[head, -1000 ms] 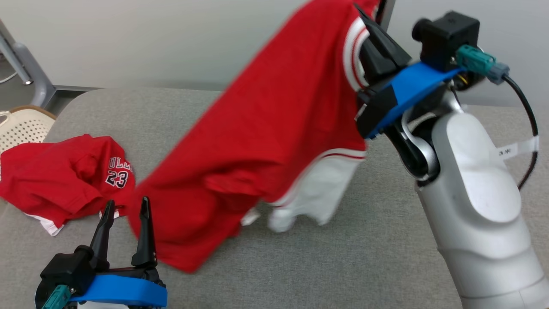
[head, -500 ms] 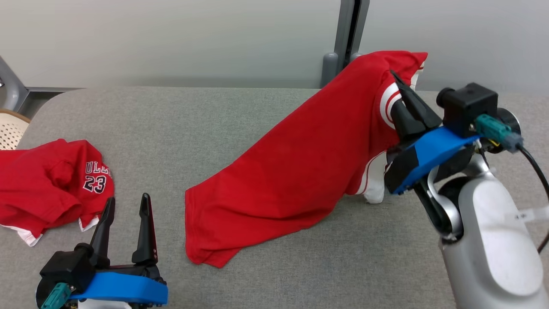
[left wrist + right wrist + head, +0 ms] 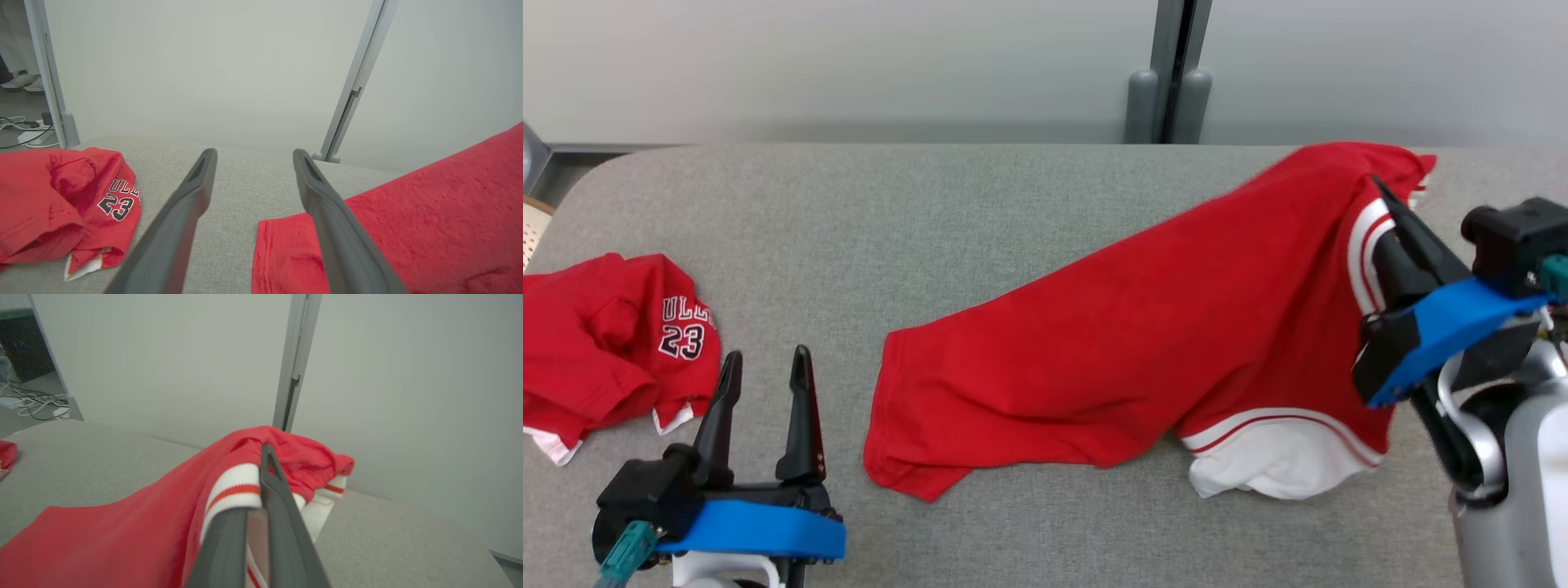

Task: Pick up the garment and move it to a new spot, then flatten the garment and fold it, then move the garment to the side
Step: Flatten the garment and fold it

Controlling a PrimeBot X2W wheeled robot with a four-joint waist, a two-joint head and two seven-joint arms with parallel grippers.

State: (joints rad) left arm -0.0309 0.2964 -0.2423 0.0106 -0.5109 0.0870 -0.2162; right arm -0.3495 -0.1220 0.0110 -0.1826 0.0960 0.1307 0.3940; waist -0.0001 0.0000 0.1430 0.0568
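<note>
On the worktop, head view:
- worktop (image 3: 931,212): grey woven cloth cover, rounded far-left corner.
- garment (image 3: 1127,343): red knit shirt with white ribbed bands carrying a red stripe. It is stretched from a hem corner lying flat near the middle front up to a raised peak at the far right. A white panel is bunched on the worktop under that peak.
- right tool (image 3: 1382,192): long dark fingers pressed together, clamped on the striped band at the garment's raised end.
- left tool (image 3: 768,357): fingers apart, nothing between them, just left of the garment's hem corner and not touching it.
- second shirt (image 3: 613,343): red, crumpled, printed "23", at the left edge, well apart from the garment.
- post (image 3: 1172,73): grey metal, upright behind the worktop.

Left wrist view: both fingers spread. The garment's stitched hem corner lies under the right finger and the second shirt lies off to the left.

Right wrist view: fingers closed on the white ribbed band. Red cloth slopes down and away to the lower left.

Change from half a second earlier: the camera has shifted. The garment's peak sits lower, though still raised, and more cloth rests on the worktop. The left tool's spread is unchanged.
</note>
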